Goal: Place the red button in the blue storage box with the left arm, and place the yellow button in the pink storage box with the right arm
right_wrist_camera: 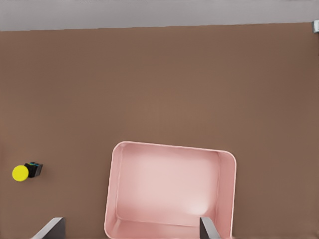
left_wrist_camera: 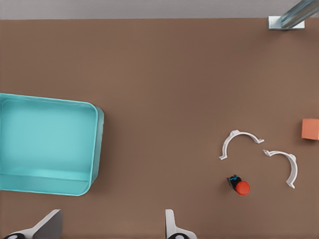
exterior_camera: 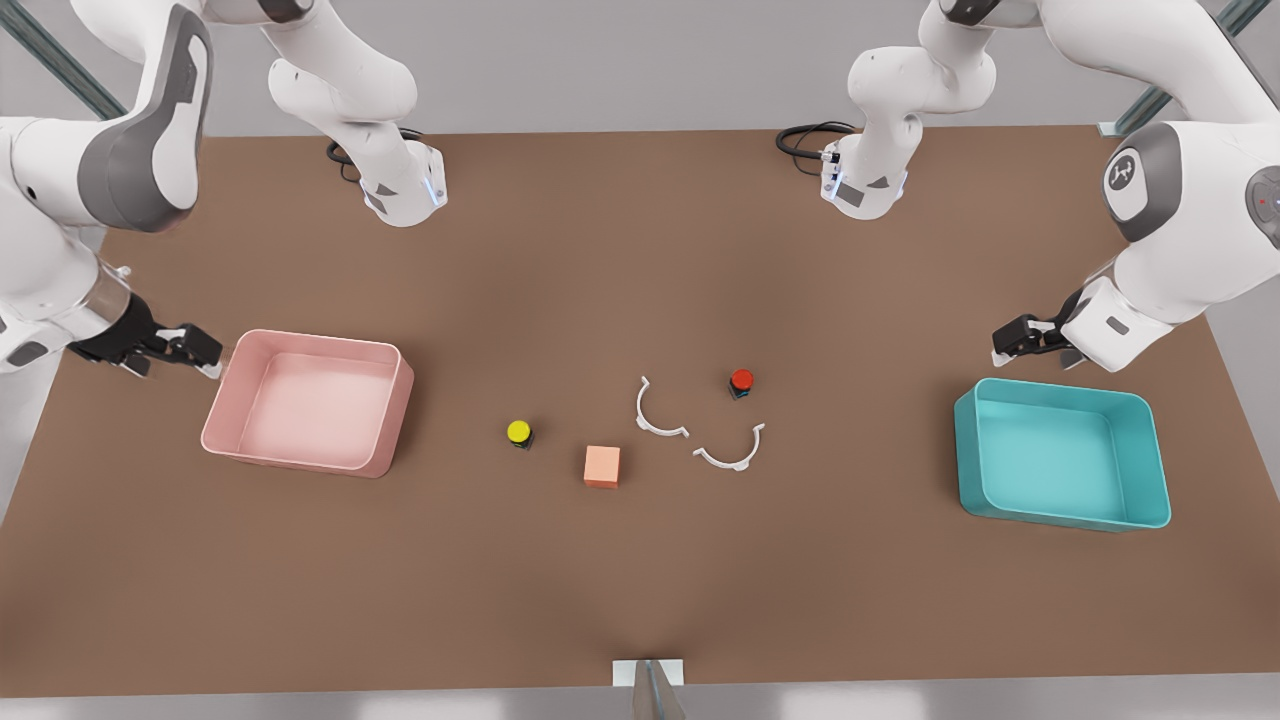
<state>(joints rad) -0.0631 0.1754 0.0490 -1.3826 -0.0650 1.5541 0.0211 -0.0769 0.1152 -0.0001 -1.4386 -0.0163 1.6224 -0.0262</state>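
The red button (exterior_camera: 741, 381) (left_wrist_camera: 242, 187) stands right of the table's middle in the front view. The yellow button (exterior_camera: 518, 432) (right_wrist_camera: 21, 173) stands left of the middle. At the front view's right lies the blue storage box (exterior_camera: 1060, 515) (left_wrist_camera: 97, 144), and my left gripper (exterior_camera: 1015, 340) (left_wrist_camera: 110, 229) hovers open just behind its far left corner. The pink storage box (exterior_camera: 300, 460) (right_wrist_camera: 112, 189) lies at the front view's left. My right gripper (exterior_camera: 195, 350) (right_wrist_camera: 129, 231) hangs open at that box's far left corner. Both boxes hold nothing.
A peach-orange cube (exterior_camera: 602, 466) (left_wrist_camera: 310, 129) sits between the buttons, nearer the front edge. Two white curved clips (exterior_camera: 645, 420) (left_wrist_camera: 239, 134) lie beside the red button. Black cables (exterior_camera: 800, 140) coil by the arm bases at the back. A metal bracket (exterior_camera: 648, 672) marks the front edge.
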